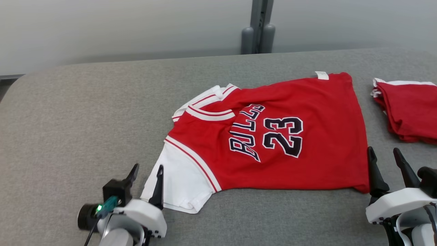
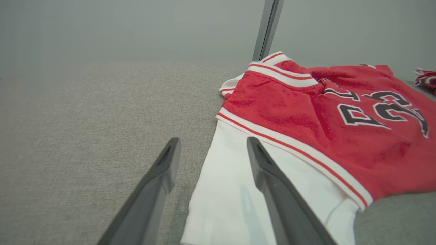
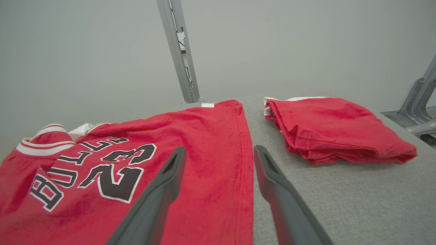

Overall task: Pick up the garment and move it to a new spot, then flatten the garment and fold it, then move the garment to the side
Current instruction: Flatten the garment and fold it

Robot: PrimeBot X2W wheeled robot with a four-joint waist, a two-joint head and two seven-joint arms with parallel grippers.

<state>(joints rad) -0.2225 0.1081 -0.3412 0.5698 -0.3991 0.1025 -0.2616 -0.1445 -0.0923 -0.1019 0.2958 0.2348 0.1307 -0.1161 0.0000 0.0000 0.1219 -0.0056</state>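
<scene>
Jersey (image 1: 293, 164) lies face up on the bench (image 1: 85, 112), somewhat right of the middle, with the collar toward the left edge and the hem toward the right edge. In the head view it is not flat: the far shoulder is bunched and a crease crosses the letters. The white sleeve (image 1: 177, 184) spreads toward the near edge. The left gripper (image 1: 147, 167) stands just beside this sleeve, fingers spread and holding nothing. The right gripper (image 1: 384, 150), also spread and empty, stands at the near hem corner. A folded red pile (image 1: 409, 112) lies by the right edge, a little apart from the hem.

In the left wrist view, the sleeve (image 2: 231, 190) edge runs under the gap between the fingers, one over cloth and one over bare bench. Whether they touch the cloth cannot be told. A low pinch here may catch only the top layer. A pull would then drag the body and deepen the crease.

In the right wrist view, the hem (image 3: 243, 163) runs between the fingers, and the pile (image 3: 333, 126) is near on the right. Pulling the hem toward the right edge may push it against the pile or lay it over the pile. If the two arms pull unevenly, the jersey may skew and fold crooked.
</scene>
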